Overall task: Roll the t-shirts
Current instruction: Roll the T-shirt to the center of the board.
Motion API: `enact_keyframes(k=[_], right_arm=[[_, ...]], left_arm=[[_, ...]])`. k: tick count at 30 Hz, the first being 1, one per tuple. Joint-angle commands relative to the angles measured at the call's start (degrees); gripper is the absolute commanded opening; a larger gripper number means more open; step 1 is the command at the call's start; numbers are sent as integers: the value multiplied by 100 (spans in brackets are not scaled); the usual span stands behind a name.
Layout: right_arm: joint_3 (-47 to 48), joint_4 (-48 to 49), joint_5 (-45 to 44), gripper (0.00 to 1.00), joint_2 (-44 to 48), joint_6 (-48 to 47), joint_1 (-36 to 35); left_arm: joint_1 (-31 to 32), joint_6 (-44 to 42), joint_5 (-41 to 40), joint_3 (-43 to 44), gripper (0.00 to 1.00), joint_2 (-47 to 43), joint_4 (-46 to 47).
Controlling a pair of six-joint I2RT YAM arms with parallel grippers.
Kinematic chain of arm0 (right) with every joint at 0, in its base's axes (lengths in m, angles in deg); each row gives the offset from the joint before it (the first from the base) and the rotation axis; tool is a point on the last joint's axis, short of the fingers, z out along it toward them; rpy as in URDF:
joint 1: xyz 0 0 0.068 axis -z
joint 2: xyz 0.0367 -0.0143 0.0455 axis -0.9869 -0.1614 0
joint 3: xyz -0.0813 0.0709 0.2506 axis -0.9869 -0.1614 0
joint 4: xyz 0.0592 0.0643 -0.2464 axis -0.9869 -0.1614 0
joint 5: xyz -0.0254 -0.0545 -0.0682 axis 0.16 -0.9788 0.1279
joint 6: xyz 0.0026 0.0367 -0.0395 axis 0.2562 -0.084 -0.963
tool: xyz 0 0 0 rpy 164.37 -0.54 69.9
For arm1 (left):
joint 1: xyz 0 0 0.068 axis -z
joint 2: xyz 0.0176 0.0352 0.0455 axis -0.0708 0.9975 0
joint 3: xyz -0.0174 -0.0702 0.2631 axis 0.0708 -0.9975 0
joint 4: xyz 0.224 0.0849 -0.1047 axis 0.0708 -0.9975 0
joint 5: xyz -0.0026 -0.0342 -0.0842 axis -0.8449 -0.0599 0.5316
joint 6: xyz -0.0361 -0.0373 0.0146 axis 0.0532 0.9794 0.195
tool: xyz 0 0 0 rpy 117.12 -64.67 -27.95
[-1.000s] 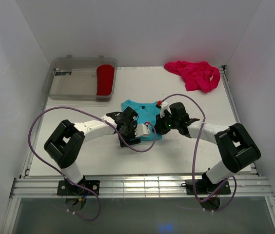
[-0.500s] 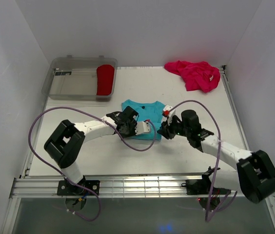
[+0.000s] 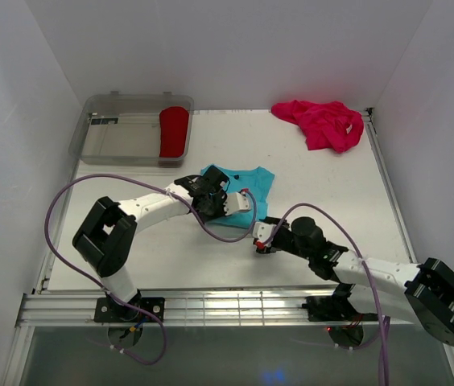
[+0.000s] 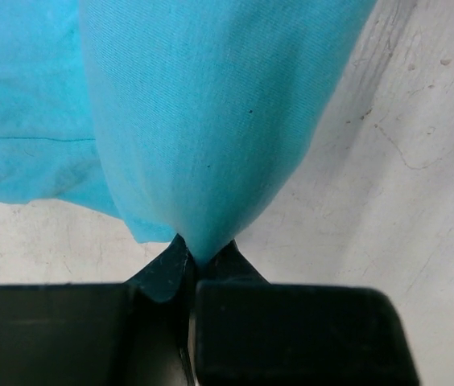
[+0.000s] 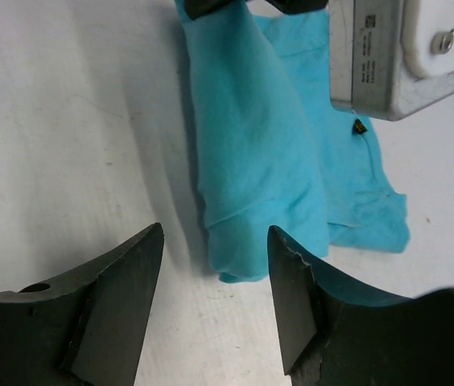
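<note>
The turquoise t-shirt (image 3: pixel 247 183) lies partly folded near the table's middle. My left gripper (image 3: pixel 224 206) is shut on a pinch of its cloth, which fans out from the closed jaws (image 4: pixel 193 251). In the right wrist view a long fold of the turquoise shirt (image 5: pixel 251 145) runs from just past my fingers up to the left gripper. My right gripper (image 5: pixel 215 269) is open with the near end of the shirt's fold showing between its fingertips. The magenta t-shirt (image 3: pixel 323 123) lies crumpled at the back right. The red t-shirt (image 3: pixel 174 133) lies rolled in the bin.
A clear plastic bin (image 3: pixel 122 133) stands at the back left. The left wrist's white camera housing (image 5: pixel 388 56) hangs over the shirt at the upper right of the right wrist view. Purple cables loop from both arms. White walls enclose the table (image 3: pixel 171 253).
My right gripper let go of the turquoise shirt, opened, and drew back toward the near edge. My left gripper shut on the shirt and pulled a fold away from the near edge.
</note>
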Motion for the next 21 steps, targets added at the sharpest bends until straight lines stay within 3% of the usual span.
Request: enact_keyframes(k=[1, 15, 16, 17, 18, 19, 21], right_arm=[[67, 777, -1216, 61, -328, -682, -101], [445, 1025, -995, 59, -1673, -779, -92], [489, 1025, -1075, 55, -1752, -718, -84], [559, 1007, -1102, 26, -1770, -665, -57], [577, 990, -1102, 13, -1770, -639, -5], [595, 807, -1006, 8, -1709, -612, 30], [604, 569, -883, 8, -1595, -603, 135]], left_arm=[[-20, 35, 160, 138, 0, -40, -103], [-161, 61, 406, 156, 0, 39, -129], [-161, 62, 414, 156, 0, 39, -138], [-187, 53, 423, 147, 0, 31, -156], [-205, 70, 467, 147, 0, 22, -173], [-240, 70, 589, 156, 0, -4, -252], [-293, 70, 599, 112, 0, -48, -305]])
